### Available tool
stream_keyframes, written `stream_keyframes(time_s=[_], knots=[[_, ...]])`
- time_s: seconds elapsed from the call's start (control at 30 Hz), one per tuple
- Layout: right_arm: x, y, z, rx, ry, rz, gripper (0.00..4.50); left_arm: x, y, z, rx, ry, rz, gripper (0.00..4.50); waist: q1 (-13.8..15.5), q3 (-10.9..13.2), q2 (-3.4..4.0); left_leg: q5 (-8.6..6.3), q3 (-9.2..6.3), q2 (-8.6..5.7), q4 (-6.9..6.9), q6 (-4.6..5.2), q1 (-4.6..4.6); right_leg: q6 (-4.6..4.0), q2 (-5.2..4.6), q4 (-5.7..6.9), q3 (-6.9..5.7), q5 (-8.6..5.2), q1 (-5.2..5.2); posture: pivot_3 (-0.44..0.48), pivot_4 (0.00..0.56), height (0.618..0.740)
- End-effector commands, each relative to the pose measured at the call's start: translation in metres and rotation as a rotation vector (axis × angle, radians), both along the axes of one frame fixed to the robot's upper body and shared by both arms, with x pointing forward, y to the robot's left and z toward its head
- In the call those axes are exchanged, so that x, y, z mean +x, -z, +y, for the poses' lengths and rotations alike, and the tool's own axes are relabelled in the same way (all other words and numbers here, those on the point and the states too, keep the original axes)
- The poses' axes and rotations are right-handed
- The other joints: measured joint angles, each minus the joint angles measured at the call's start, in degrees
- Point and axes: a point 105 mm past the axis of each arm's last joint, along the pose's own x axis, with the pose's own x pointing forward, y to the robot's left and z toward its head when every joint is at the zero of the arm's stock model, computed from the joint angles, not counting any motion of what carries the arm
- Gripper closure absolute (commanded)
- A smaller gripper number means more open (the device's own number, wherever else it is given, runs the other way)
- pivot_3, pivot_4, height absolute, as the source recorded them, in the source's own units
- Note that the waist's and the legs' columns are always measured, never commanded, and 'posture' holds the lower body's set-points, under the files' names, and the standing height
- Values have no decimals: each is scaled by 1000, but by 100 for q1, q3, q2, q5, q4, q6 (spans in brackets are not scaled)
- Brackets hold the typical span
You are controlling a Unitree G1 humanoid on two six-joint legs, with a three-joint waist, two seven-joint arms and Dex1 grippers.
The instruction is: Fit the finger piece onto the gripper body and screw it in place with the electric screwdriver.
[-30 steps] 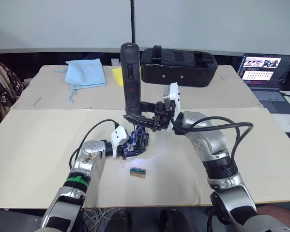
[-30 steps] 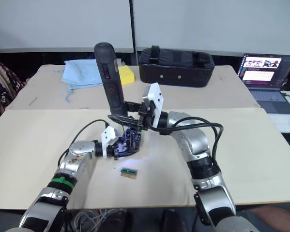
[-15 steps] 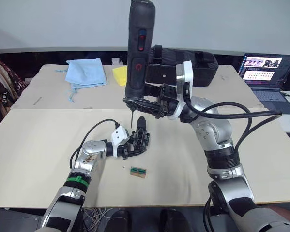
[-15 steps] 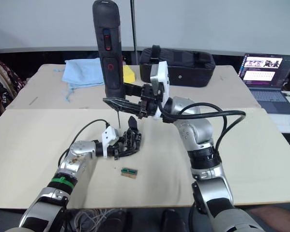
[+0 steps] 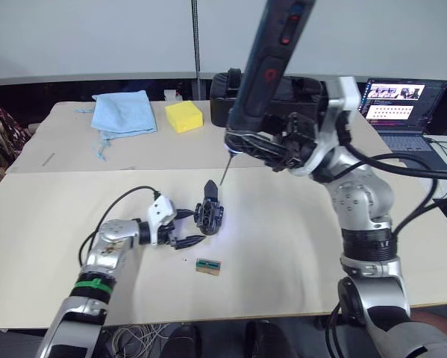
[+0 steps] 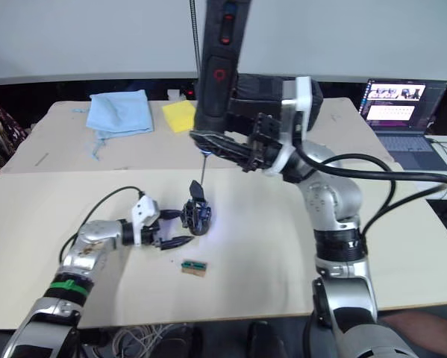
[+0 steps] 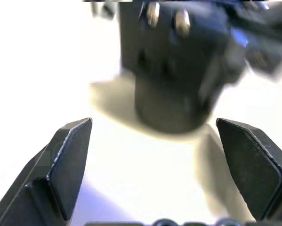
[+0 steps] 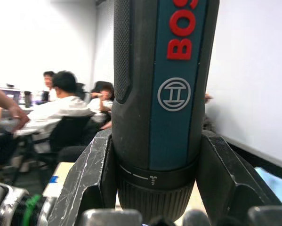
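The electric screwdriver [image 5: 264,71] is being held clamped between the jaws of the right gripper [image 5: 272,145] and has been lifted clear, its bit now hanging above and apart from the gripper body [image 5: 209,212]. The left gripper [image 5: 180,229] has been drawn back; its jaws are being held wide, with the gripper body standing free on the table [image 5: 298,246] just ahead of the open fingertips. The finger piece [image 5: 210,191] is being left upright on top of the body, so the screwing step is judged finished or paused.
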Motion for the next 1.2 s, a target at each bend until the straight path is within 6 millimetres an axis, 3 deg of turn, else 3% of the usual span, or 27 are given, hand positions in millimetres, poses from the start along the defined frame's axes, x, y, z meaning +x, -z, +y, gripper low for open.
stream_keyframes(time_s=[0.03, 0.27, 0.43, 0.53, 0.7, 0.8, 0.97, 1.2], knots=[[-14, -10, -19, 3, 10, -54, 2578, -19, -6, 19, -6, 34, 29, 44, 9, 1, 1, 0, 0, 4, -1, 0, -1, -2, -1, 0, 0, -1, -1, 0, 150, 740], [-23, 33, -80, -200, 198, -24, 2578, -57, -31, 77, -44, 23, -8, 44, 89, 13, 6, -1, -9, -3, -7, -2, -18, -28, -32, -19, -2, -21, -14, 0, 150, 740], [-36, 53, -95, -271, 225, -20, 2578, -73, -34, 99, -18, 42, -31, 44, 137, 16, 7, -1, -4, -3, -7, -2, -17, -8, -40, -22, 1, -42, -17, 0, 150, 740], [-42, 51, -83, -242, 187, -20, 2578, -76, -43, 84, -73, 96, -50, 44, 136, 19, 8, -2, -3, 4, -7, -2, -17, -7, -38, -21, 3, -41, -22, 0, 150, 740], [-67, 50, -28, -155, 12, -27, 2578, -91, -36, 39, -54, 277, -66, 44, 147, 20, 7, -4, 0, 18, -8, -7, -16, -8, -27, -22, 5, -41, -20, 0, 150, 740], [-78, 58, -6, -140, -64, -17, 2578, -91, -28, 20, -43, 303, -65, 44, 167, 21, 6, -4, 16, 28, -7, -7, -19, -7, -13, -19, 4, -36, -21, 0, 150, 740], [-72, 73, 22, -140, -133, -23, 2578, -87, -5, -5, 1, 307, -55, 44, 170, 20, 6, -4, 34, 27, -2, -6, -12, -11, -11, -21, 4, -38, -11, 0, 150, 740], [-66, 94, 41, -147, -188, -29, 2578, -82, 11, -34, 15, 322, -51, 44, 177, 20, 5, -4, 33, 25, -1, -6, -15, 2, -5, -18, 0, -29, -13, 0, 150, 740]])
